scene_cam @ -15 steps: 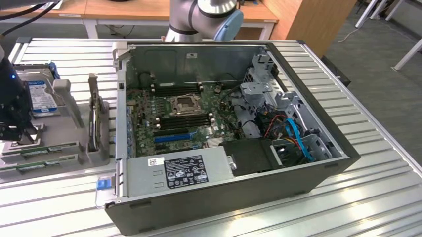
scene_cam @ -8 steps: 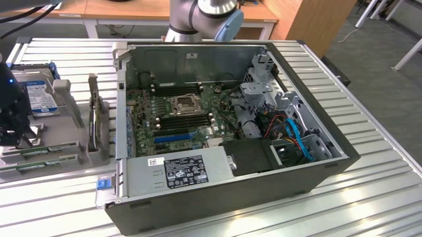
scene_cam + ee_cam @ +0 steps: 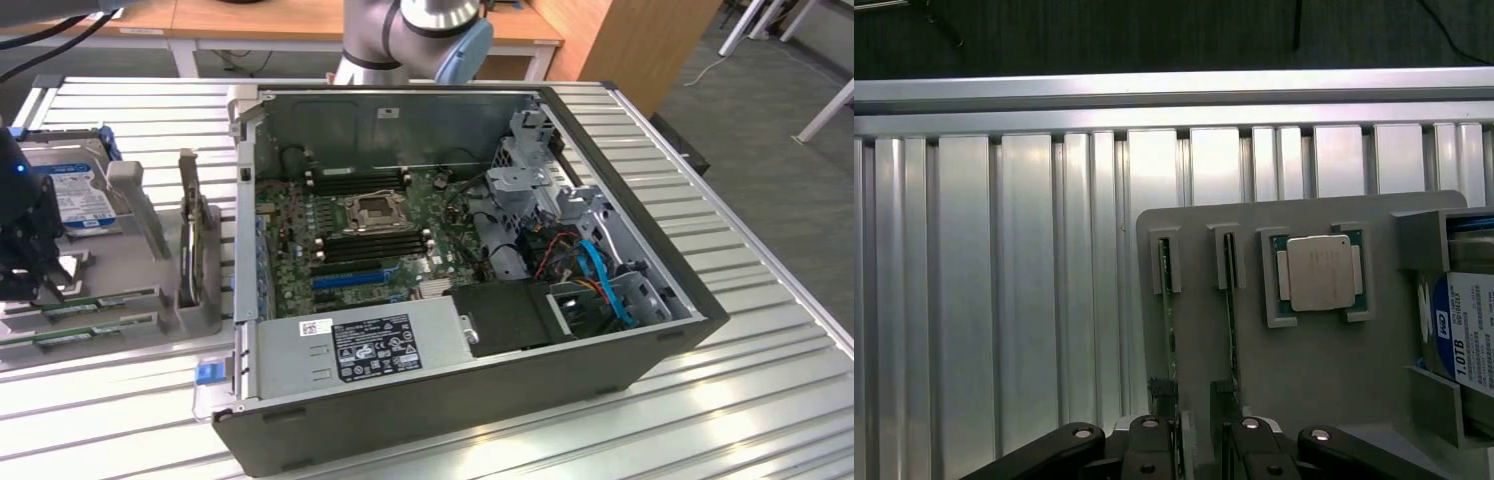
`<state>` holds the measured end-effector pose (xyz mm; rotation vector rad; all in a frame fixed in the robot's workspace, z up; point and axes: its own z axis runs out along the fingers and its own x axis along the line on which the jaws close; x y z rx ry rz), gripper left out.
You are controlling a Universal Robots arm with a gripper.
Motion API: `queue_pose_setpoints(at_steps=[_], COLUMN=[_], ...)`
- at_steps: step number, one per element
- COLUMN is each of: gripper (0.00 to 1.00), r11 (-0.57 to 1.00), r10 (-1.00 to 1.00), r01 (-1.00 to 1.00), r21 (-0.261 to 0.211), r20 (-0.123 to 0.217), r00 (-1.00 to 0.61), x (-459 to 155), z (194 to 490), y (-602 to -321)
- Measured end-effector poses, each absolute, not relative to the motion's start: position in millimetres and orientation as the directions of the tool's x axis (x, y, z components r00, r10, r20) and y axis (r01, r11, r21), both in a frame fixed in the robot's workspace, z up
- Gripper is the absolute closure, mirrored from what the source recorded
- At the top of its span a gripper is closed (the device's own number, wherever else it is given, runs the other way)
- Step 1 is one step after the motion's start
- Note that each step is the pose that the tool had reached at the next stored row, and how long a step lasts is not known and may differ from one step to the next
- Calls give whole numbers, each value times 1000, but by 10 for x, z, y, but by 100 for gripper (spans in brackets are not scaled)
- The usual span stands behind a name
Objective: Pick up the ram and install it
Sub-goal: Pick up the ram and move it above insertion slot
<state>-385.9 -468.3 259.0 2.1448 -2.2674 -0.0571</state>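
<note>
1. Exterior view: the task has barely begun. The ram (image 3: 94, 300) sits in the grey holder (image 3: 167, 300), at the table (image 3: 747, 400) edge on the exterior view's left. Nothing is lifted and nothing is installed.
2. Same view: the computer case (image 3: 467, 400) lies open mid-table. The long black memory slots (image 3: 374, 245) beside the processor socket look unfilled to me. So I judge that the pick, the carry and the seating are all left.
3. Same view: the arm (image 3: 400, 30) has its base beyond the table's far edge, behind the case. The gripper (image 3: 38, 280) points down over the holder, near the ram, with the hard drive (image 3: 74, 195) just behind it.
4. Wrist view: I'm looking straight down on the holder (image 3: 1304, 400). The ram (image 3: 1166, 330) stands on edge in its slot, and a second stick (image 3: 1231, 330) runs parallel just beside it. The processor chip (image 3: 1319, 272) is in the next pocket and the hard drive (image 3: 1466, 345) is at the holder's end.
5. Wrist view: the gripper (image 3: 1192, 430) has its jaws partly open and holds nothing. It sits low over the sticks' near ends. I can't tell which stick it's lined up on, or whether it's touching.
</note>
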Motion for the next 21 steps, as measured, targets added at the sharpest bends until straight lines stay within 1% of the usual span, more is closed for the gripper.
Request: queue_pose_setpoints(at_steps=[13, 21], gripper=[71, 71], r11=[55, 55], r10=[-998, -998], r01=[-998, -998], r21=[40, 40], r20=[-11, -11], r00=[-56, -56], x=[-3859, -3858], z=[2376, 2293], y=[-4709, -4722])
